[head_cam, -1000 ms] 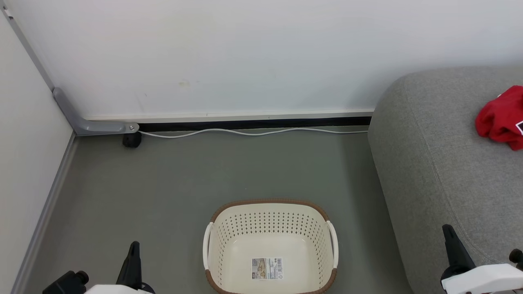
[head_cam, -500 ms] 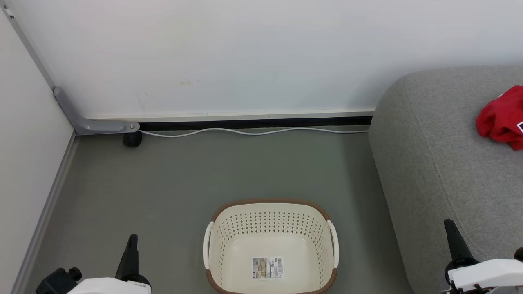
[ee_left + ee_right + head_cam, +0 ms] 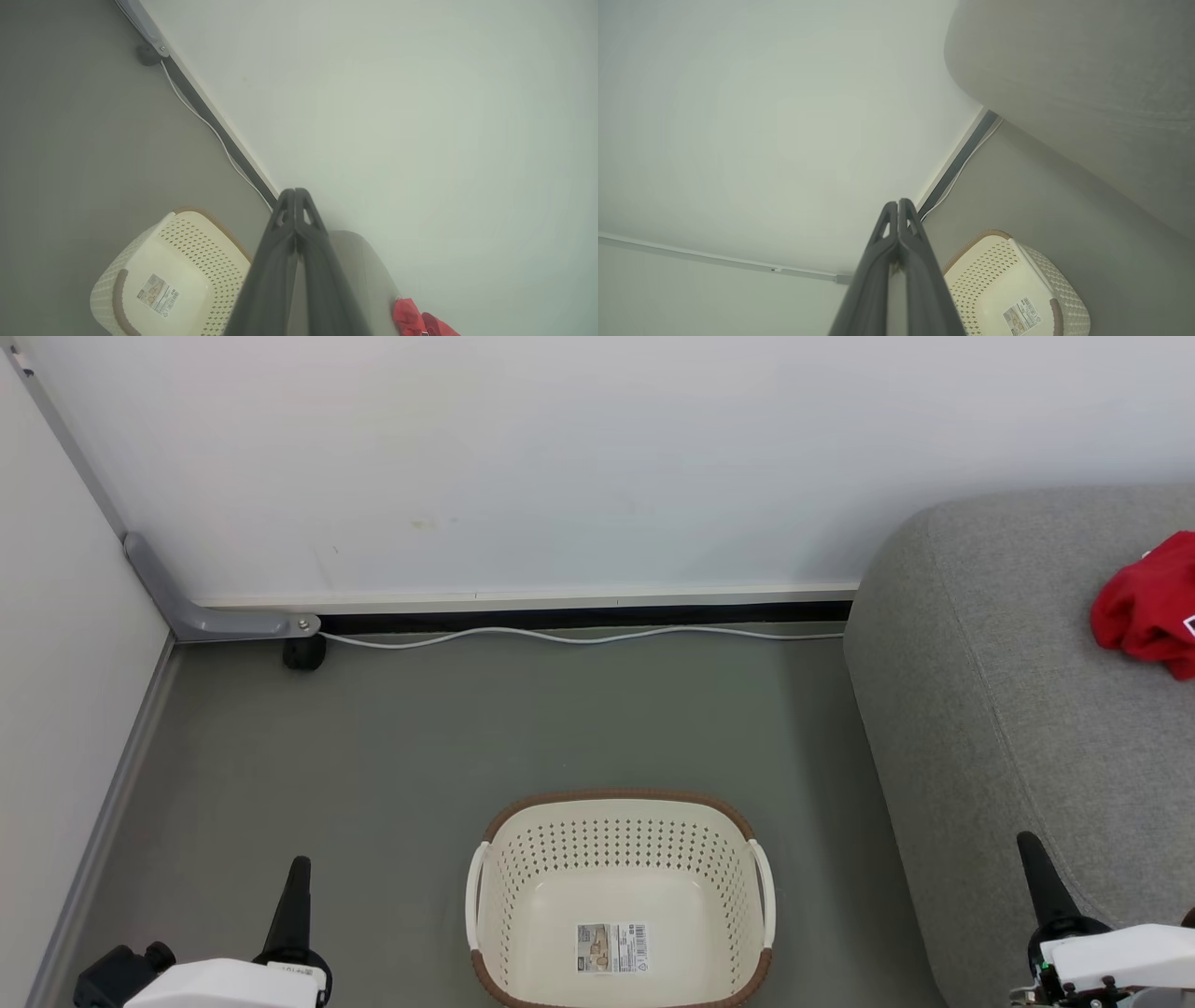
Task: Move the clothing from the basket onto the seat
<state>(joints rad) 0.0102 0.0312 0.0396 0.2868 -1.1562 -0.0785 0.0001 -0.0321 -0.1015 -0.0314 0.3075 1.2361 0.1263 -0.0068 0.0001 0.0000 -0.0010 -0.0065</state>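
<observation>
The sofa (image 3: 1008, 728) flanks the basket (image 3: 616, 799), which sits on the floor (image 3: 420, 737) looking bare (job likely done). The clothing (image 3: 1144, 607) lies on the sofa's top, well in from its left edge. Left gripper (image 3: 299, 873) and right gripper (image 3: 1030, 849) have their fingers pressed together, empty. Best to check the basket once and keep the arms clear.

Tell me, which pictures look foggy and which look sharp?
Head view is sharp: the basket and sticker look crisp. Left wrist view is hazy, the left claw blurred up close. Right wrist view is equally milky, the seat soft.
</observation>
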